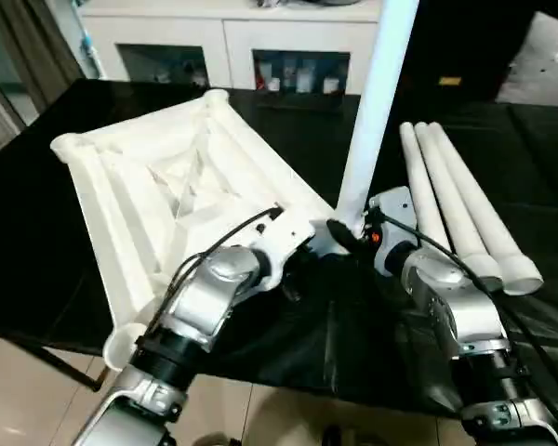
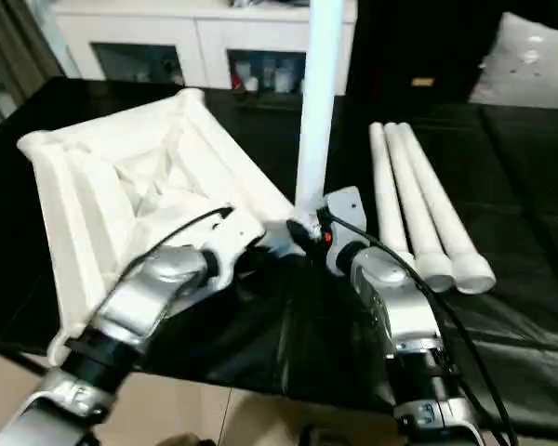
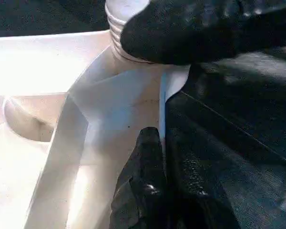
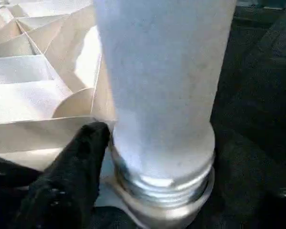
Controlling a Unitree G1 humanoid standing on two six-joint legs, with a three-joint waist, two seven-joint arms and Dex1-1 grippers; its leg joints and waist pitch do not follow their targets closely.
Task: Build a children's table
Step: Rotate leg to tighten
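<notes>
The white table top (image 1: 167,177) lies ribbed side up on the black work surface (image 1: 288,344). One white leg (image 1: 377,102) stands upright in its near right corner socket, and the threaded end (image 4: 162,183) meets the socket. My right gripper (image 1: 346,232) is partly open at the base of this leg, with one black finger (image 4: 71,181) against it. My left gripper (image 1: 293,246) is shut on the table top's rim beside that corner, one finger (image 3: 144,191) lying inside the rim. Three more legs (image 1: 456,204) lie side by side to the right.
A white cabinet (image 1: 223,37) with glass doors stands behind the work surface. A white cushion (image 1: 549,56) rests at the far right. The near edge of the surface runs just under my forearms, with tiled floor (image 1: 28,390) below.
</notes>
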